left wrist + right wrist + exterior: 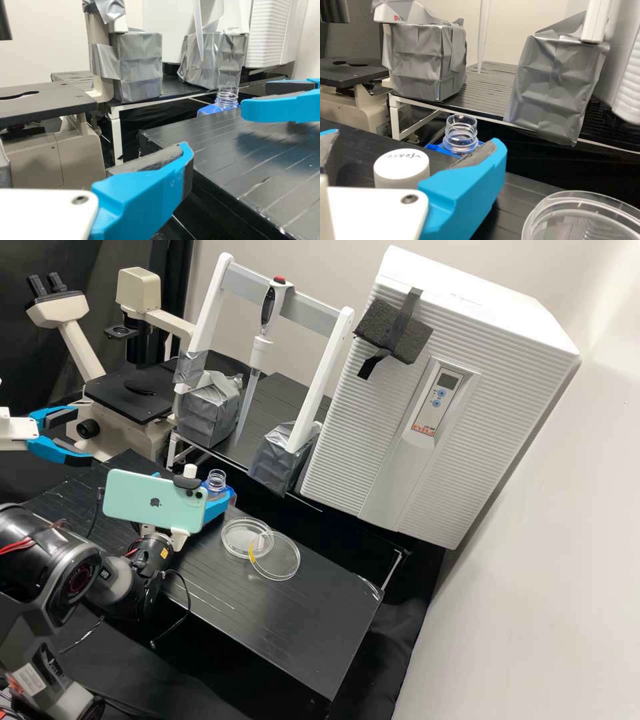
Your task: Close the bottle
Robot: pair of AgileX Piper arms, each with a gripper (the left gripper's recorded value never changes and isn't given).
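Right wrist view: cap [401, 167] at jaws, beside bottle [460, 133]; grip unclear.

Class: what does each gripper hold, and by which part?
The left gripper, open, holds nothing. The white cap sits within the right gripper, near the open bottle; whether it is gripped, and by which part, cannot be told.

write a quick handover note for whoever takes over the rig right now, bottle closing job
Left gripper: fingers open, empty, off the end of the bench by the microscope.
Right gripper: just short of the bottle; its grip cannot be read.
White cap: at the right gripper, beside the bottle's mouth, not on it.
Bottle: upright, uncapped, near the bench's far edge.
Done: the cap is next to the bottle.
Left: set the cap on the neck and tighten it.
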